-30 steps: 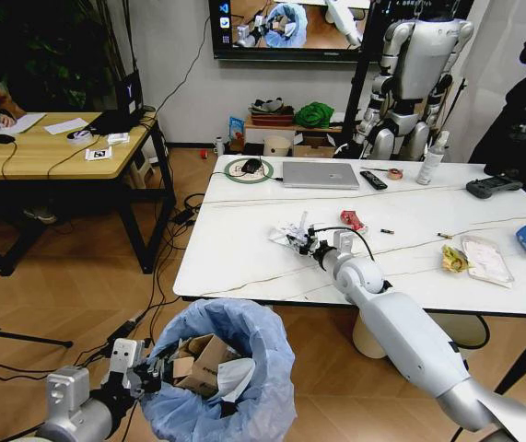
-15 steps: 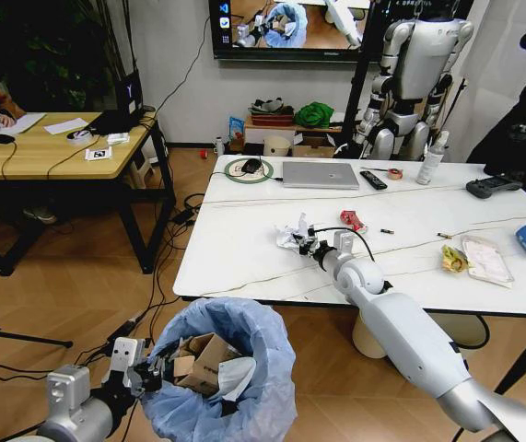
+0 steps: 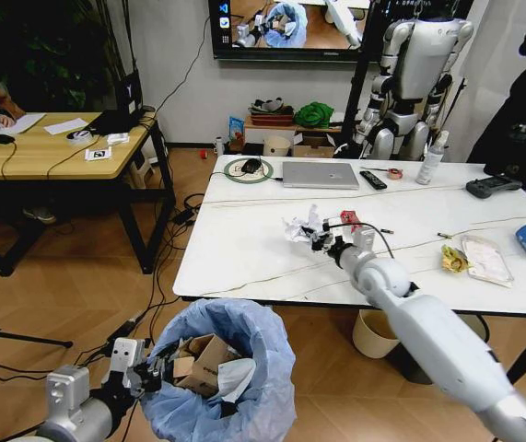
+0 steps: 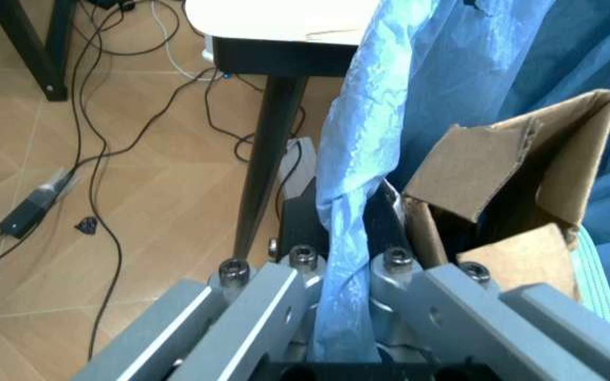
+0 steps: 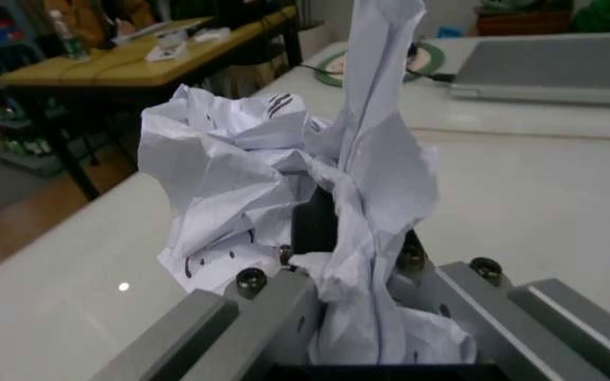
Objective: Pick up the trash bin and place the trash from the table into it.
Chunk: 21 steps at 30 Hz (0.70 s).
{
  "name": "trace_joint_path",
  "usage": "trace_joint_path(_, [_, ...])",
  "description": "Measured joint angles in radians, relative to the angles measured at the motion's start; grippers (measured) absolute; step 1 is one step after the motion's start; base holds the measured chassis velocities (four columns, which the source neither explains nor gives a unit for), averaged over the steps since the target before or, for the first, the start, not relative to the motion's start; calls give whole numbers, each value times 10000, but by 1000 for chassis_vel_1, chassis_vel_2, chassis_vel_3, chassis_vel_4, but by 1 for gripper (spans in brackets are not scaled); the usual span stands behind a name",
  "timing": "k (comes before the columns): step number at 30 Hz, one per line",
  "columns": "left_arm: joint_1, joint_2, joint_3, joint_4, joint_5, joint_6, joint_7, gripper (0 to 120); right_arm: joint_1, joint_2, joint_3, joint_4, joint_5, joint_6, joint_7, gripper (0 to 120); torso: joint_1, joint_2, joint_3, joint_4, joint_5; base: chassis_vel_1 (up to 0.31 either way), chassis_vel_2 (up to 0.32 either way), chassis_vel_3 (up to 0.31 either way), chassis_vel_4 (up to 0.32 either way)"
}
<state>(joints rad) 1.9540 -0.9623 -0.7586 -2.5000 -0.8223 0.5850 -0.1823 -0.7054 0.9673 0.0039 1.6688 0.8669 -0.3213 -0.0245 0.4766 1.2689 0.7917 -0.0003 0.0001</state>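
The right tool (image 3: 319, 241) is clamped on a crumpled white sheet of paper (image 3: 301, 226), holding it just above the white marble-look counter (image 3: 244, 249). Below the counter's near edge, the left tool (image 3: 152, 376) pinches the rim of the small round bin lined with a crinkly light-blue bag (image 3: 263, 345), torn brown cardboard (image 3: 203, 361) inside

Silver-grey rounded arms, black cable, grey screw-fastened fingers (image 5: 283, 309)
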Motion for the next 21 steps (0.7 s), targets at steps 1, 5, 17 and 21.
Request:
trace_joint_path(1, [23,10,-7,0,1,0,0,0,-178,-202,70,550,163,23,-22,0,0,0,0,3,-1,0,0,0,0])
trace_joint_path(5, [75,34,-18,0,14,0,-1,0,-744,-755,243,1941,601,106,-175,0,-1,0,-1,2,0,0,0,0,0])
trace_joint_path(17, [204,24,-21,0,102,0,-5,0,-1235,-2114,-400,4792,1372,1560,-1673,0,-1,1,-1,1,-1,0,0,0,0])
trace_joint_path(21, [241,32,-37,0,110,0,-6,0,-981,-2286,-836,5234,1550,1724,-1882,0,-1,1,-1,2,-1,0,0,0,0])
